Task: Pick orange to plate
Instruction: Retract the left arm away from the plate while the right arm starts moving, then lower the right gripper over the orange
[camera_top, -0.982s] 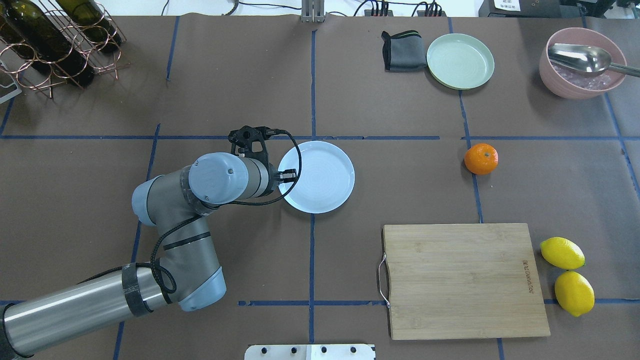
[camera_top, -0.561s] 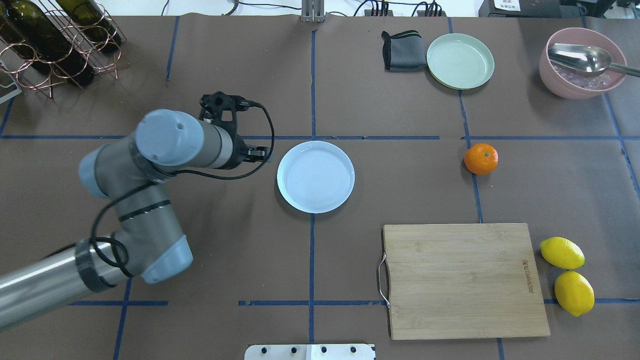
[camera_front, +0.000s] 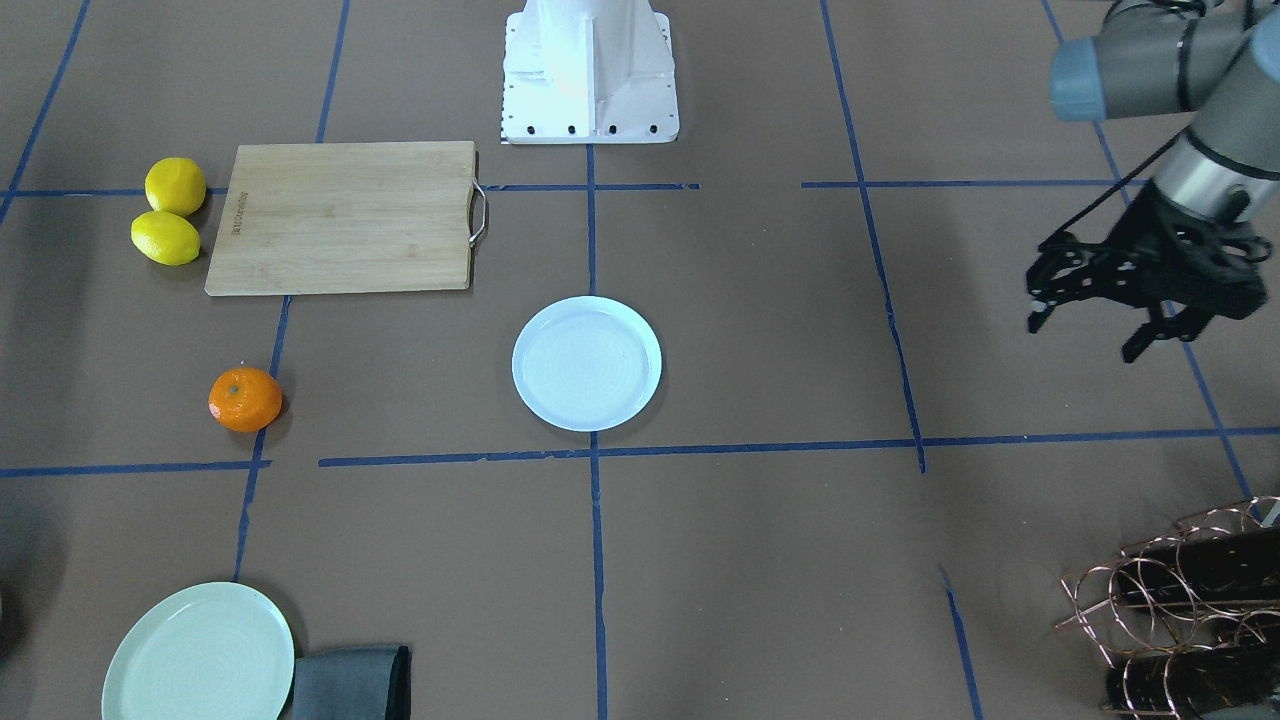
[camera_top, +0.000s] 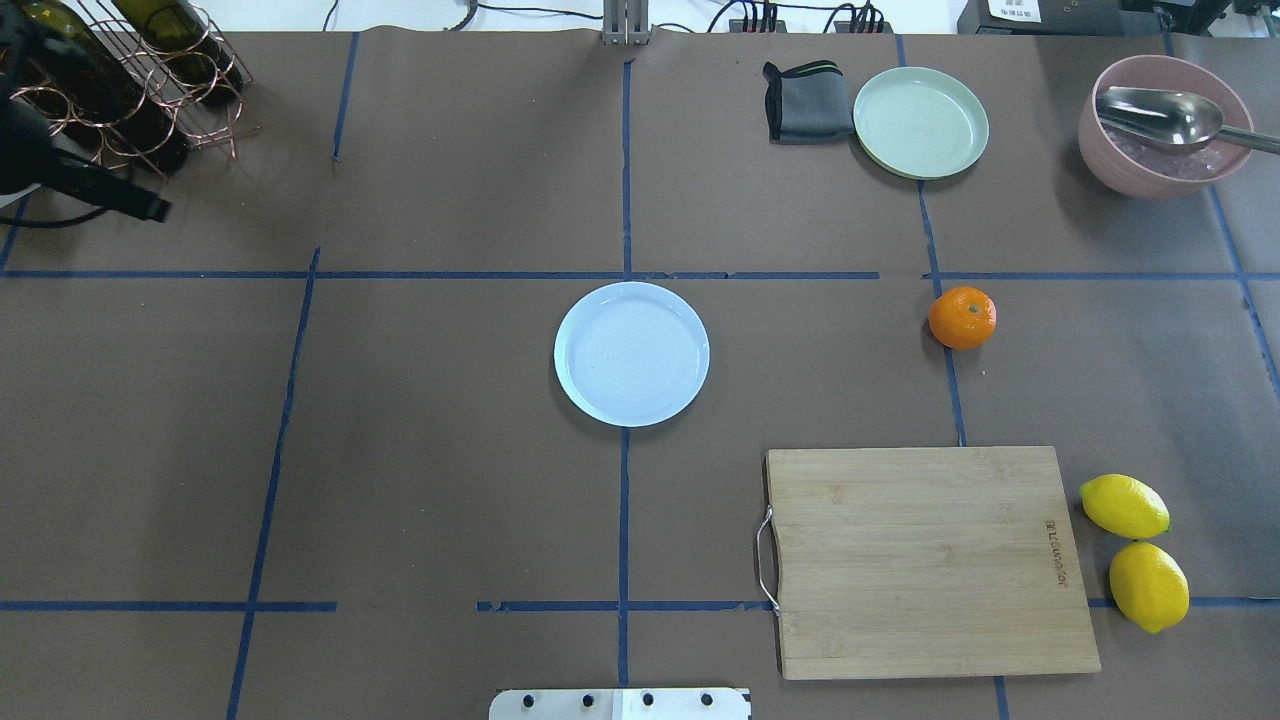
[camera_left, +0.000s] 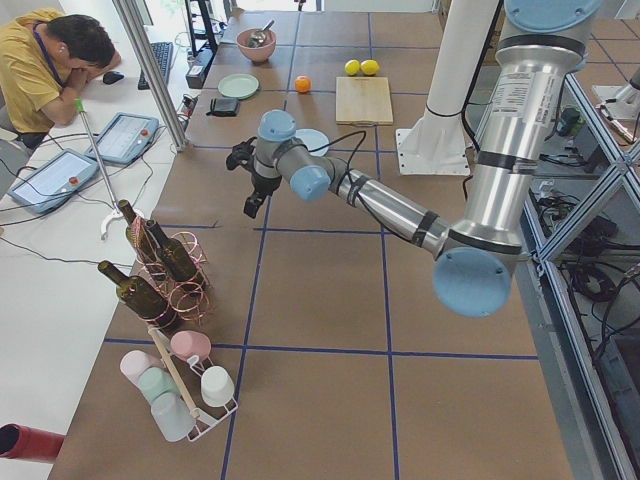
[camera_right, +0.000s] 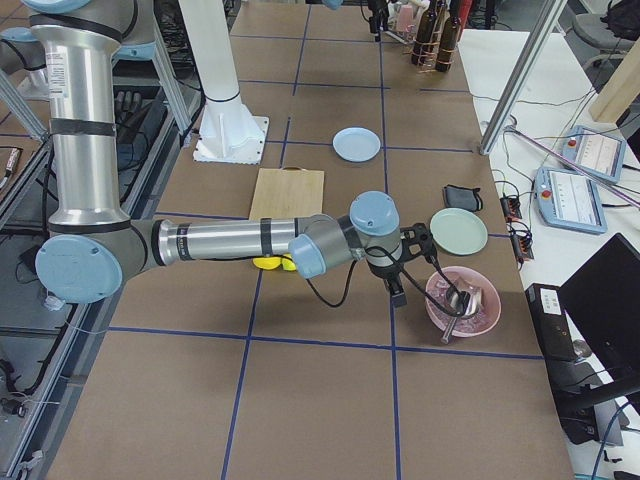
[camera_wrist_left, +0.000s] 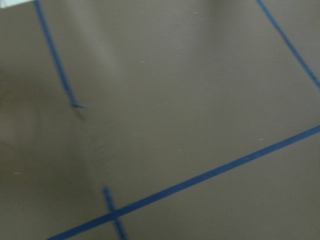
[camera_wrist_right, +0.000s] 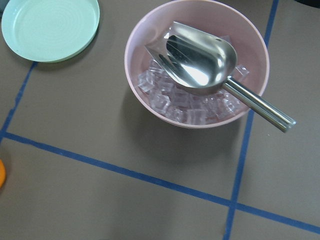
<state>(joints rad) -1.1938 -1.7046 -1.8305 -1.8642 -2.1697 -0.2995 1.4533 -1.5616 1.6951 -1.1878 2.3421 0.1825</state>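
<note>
The orange (camera_top: 962, 318) lies on the brown table to the right of the plate, near a blue tape line; it is also the orange (camera_front: 245, 399) in the front view, and a sliver of it shows at the left edge of the right wrist view. The pale bluish plate (camera_top: 631, 353) sits empty at the table's middle. My left gripper (camera_front: 1083, 340) hangs open and empty far to the plate's left, near the wine rack. My right gripper (camera_right: 398, 288) hovers between the green plate and the pink bowl; it is open and empty.
A pale green plate (camera_top: 920, 122) and a grey cloth (camera_top: 805, 102) lie at the back right. A pink bowl (camera_wrist_right: 197, 62) holds ice and a metal scoop. A wooden cutting board (camera_top: 930, 560) and two lemons (camera_top: 1125, 505) are front right. A wine rack (camera_top: 110, 80) stands back left.
My left arm has swung away from the plate's left rim to the far left of the table, near the wine rack. The orange and the plate have not moved.
</note>
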